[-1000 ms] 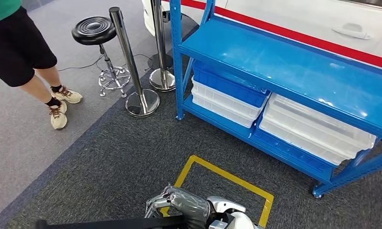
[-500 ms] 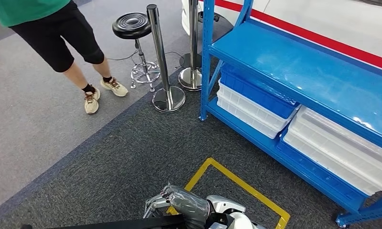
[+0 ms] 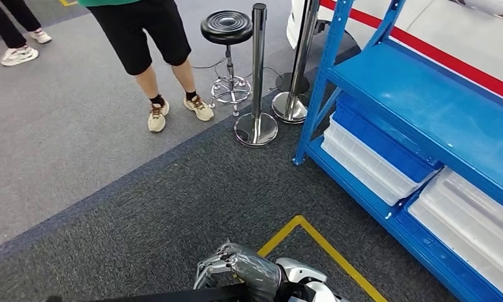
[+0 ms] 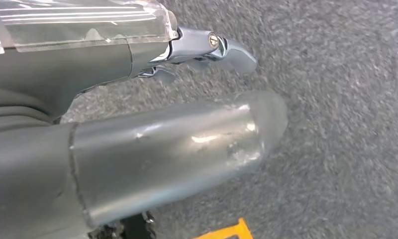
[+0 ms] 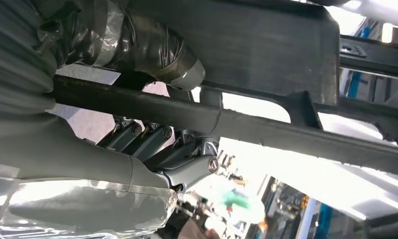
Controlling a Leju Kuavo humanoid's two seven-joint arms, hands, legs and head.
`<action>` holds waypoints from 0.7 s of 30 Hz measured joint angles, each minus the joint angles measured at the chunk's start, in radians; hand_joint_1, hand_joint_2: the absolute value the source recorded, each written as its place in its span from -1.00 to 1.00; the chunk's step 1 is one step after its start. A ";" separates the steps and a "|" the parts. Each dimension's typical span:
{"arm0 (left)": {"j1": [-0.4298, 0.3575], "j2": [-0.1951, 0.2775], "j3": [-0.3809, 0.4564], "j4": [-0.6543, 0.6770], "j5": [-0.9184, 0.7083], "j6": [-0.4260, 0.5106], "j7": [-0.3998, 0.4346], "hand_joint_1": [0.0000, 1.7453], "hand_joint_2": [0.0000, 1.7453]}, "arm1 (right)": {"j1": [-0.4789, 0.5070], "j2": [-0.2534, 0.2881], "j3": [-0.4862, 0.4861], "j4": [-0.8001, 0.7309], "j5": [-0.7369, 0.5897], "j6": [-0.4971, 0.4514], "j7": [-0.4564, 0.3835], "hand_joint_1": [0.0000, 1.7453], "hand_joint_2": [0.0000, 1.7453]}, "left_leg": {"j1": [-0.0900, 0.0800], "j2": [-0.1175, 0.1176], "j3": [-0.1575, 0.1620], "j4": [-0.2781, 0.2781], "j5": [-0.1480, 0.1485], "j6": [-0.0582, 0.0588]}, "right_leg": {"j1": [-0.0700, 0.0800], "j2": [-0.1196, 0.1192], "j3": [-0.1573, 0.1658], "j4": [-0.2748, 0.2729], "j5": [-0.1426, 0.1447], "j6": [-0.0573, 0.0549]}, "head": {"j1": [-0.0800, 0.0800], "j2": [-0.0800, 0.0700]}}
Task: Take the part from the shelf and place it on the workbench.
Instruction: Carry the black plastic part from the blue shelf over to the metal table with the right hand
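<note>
A person [image 3: 149,38] in black shorts stands far left, beside a black stool [image 3: 226,28] and two steel posts [image 3: 257,75]. Near the bottom, the right hand [image 3: 239,270] grips the long black part [image 3: 173,294]. The left hand [image 4: 152,149] hangs over carpet, its grip unclear. The blue shelf [image 3: 425,107] stands right.

Shelf [image 3: 425,100] right; posts [image 3: 256,75], stool [image 3: 227,38], person [image 3: 151,38] ahead.

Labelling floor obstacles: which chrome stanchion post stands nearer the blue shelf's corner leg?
The farther chrome stanchion post, its round base almost at the blue metal shelf's corner leg. The other chrome post stands apart, closer to the black round stool.
</note>
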 joint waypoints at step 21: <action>-0.027 -0.044 -0.005 0.003 -0.035 -0.044 -0.001 -1.00 -1.00 | -0.043 0.014 -0.007 0.029 0.057 0.018 0.094 0.92 1.00 | 0.010 0.079 -0.032 0.071 -0.036 -0.055 | 0.009 -0.090 0.091 -0.245 0.139 -0.028 | 0.000 0.000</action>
